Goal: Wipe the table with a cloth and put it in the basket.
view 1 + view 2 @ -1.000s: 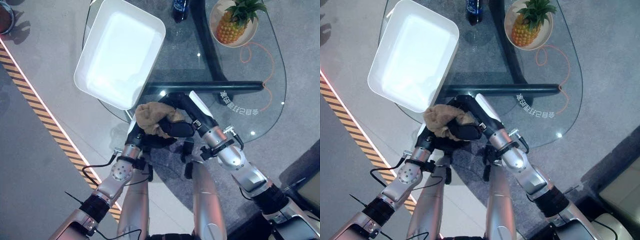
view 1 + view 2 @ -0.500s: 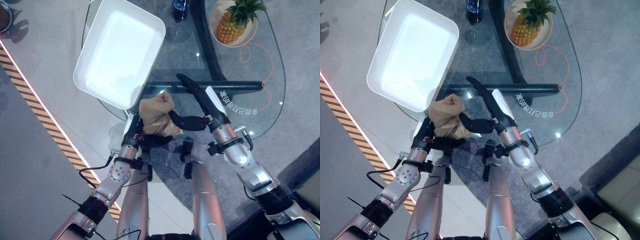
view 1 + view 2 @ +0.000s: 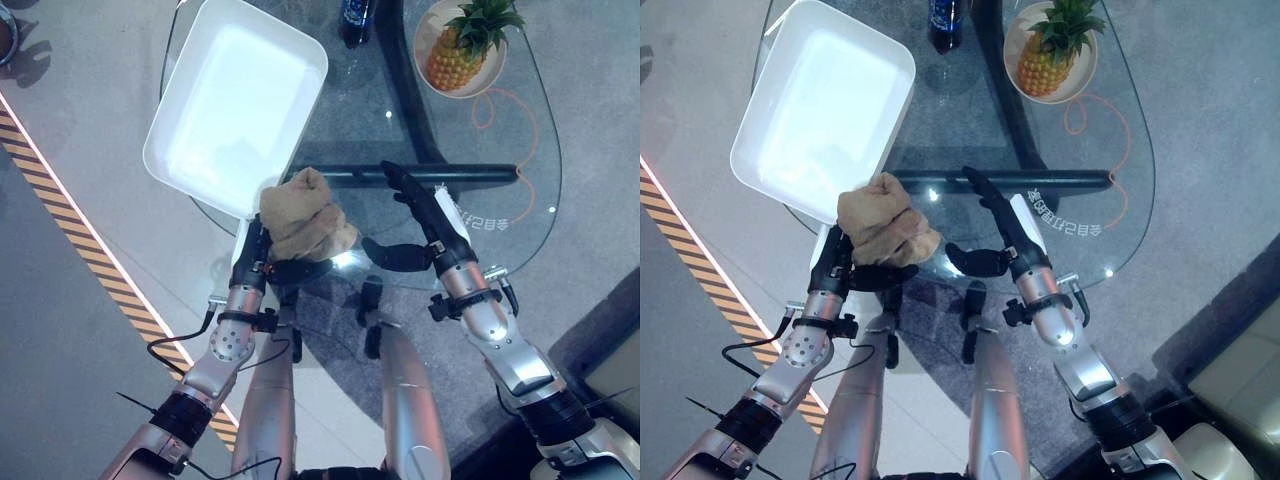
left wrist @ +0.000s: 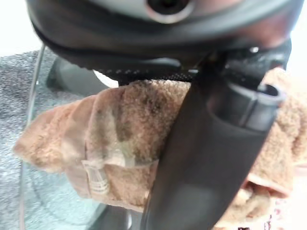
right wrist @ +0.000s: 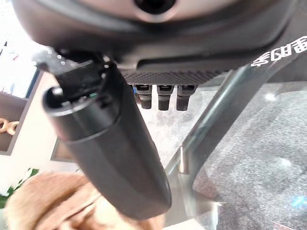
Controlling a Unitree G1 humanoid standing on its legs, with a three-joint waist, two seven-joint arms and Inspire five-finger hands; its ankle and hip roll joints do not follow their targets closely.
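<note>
1. At the near rim of the glass table (image 3: 520,150), our left hand (image 3: 262,262) is curled round the tan cloth (image 3: 300,215), thumb across the bundle in the left wrist view, so the cloth sits bunched in our grip well above the table's edge.
2. Our right hand (image 3: 425,225) has its fingers straight and apart, thumb pointing toward the cloth without touching it; a second ago it was wrapped over the cloth with our left, and it has since let go and swung out to the right.
3. The cloth now is a little nearer the white basket (image 3: 175,150), its top overlapping the basket's near corner in the eye views.
4. The basket overhangs the table's left rim; bare glass lies between our hands and the far end.
5. The basket holds nothing; a plate (image 3: 428,25) at the far right carries a pineapple (image 3: 455,55), and a dark bottle (image 3: 355,12) stands between them.
</note>
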